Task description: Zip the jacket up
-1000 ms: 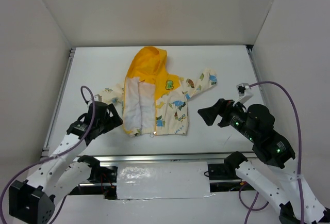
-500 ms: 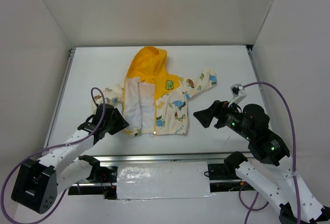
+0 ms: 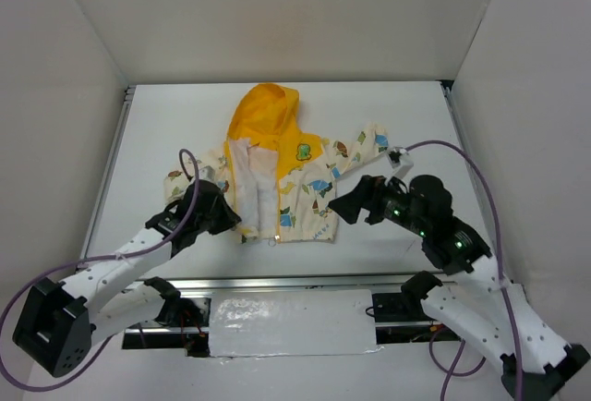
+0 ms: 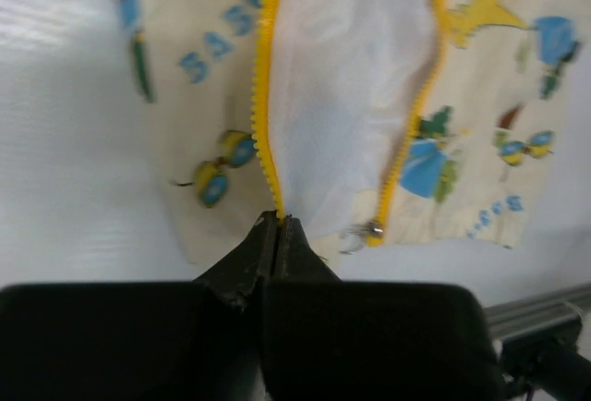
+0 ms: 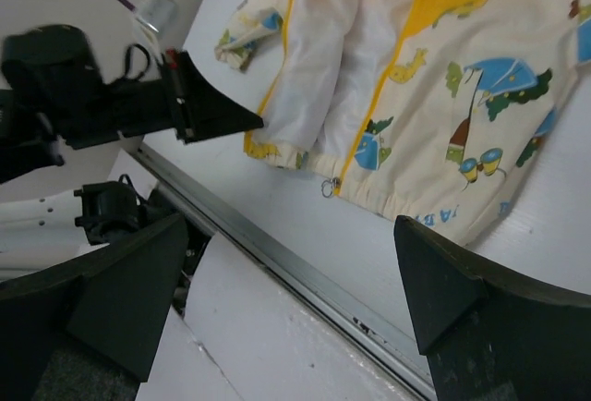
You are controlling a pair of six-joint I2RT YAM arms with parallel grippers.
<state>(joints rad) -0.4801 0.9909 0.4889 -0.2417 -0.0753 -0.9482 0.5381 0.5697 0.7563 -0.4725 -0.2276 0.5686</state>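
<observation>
Centre: jacket point(image 3: 277, 179) lies flat, a low obstacle | Near-left: left gripper point(image 4: 277, 225) pinched on the hem's zipper edge, blocking that corner | Near-right: right gripper point(image 3: 343, 207), jaws wide, close by the hem | Free: bare table point(image 3: 416, 115) on both sides | Bounds: white walls point(image 3: 277, 22), near-edge rail point(image 3: 295, 281)

The jacket point(image 3: 314, 193) is cream with little blue, green and yellow cartoon pictures. Its hood point(image 3: 263, 115) and zipper point(image 4: 266, 115) are bright yellow, and the lining point(image 3: 257, 188) is white. The chest patch point(image 3: 304, 151) is green. The table point(image 3: 416, 115) is white. The left gripper point(image 4: 279, 224) and right gripper point(image 3: 343, 207) are black, and the cable point(image 3: 452, 147) is purple.
</observation>
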